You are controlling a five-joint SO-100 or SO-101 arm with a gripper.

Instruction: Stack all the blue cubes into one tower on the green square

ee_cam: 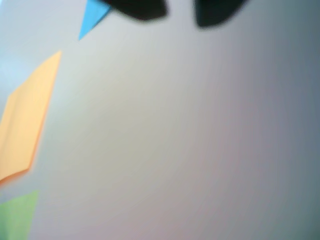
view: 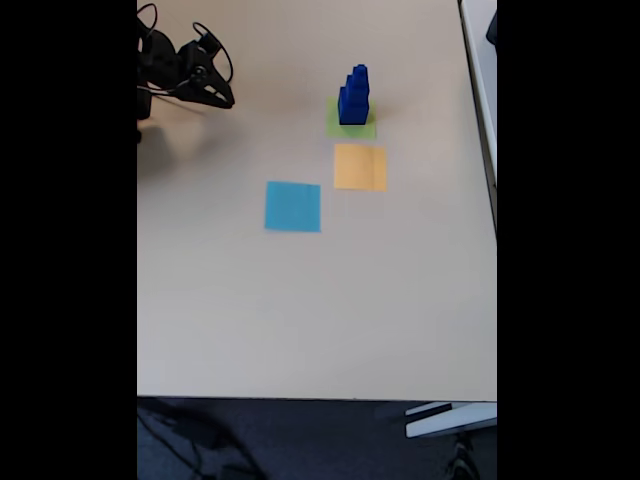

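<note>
Tower (view: 353, 96): dark blue cubes stacked on the green square (view: 366, 129).
My end effector (view: 218, 98): empty, fingers apart, far left of the tower, above the desk (view: 300, 300).

Only the tower (view: 353, 96) stands up; table (view: 300, 310) otherwise flat, open

Pale beige counter (view: 300, 310) bearing three flat paper squares: green square (view: 351, 128) under the tower (view: 353, 96), right of the jaws; orange square (view: 360, 167) just beside it; light blue square (view: 293, 206) apart, lower right of the jaws.
</note>
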